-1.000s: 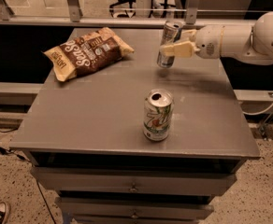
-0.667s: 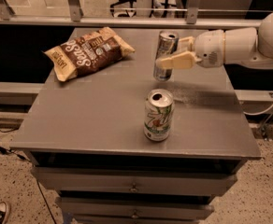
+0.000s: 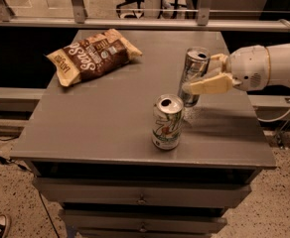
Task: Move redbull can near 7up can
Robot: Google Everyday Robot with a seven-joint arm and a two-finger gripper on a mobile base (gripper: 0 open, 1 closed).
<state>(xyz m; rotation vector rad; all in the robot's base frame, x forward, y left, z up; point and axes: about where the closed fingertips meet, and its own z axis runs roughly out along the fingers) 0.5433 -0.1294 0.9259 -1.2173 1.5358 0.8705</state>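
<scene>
Camera view: grey table [image 3: 95, 128], speckled floor [image 3: 284, 202]; jaws clamp redbull can [image 3: 193, 68] behind 7up can [image 3: 167, 125].

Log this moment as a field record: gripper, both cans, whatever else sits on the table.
gripper: over the table's right side, shut on redbull can
redbull can: held slightly tilted, close behind-right of 7up can
7up can: upright, near front edge, top opened
chip bag: lying flat, back left
table: grey, drawers below

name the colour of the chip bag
The bag is brown with white lettering, camera view. The gripper holds the redbull can at right.
</scene>
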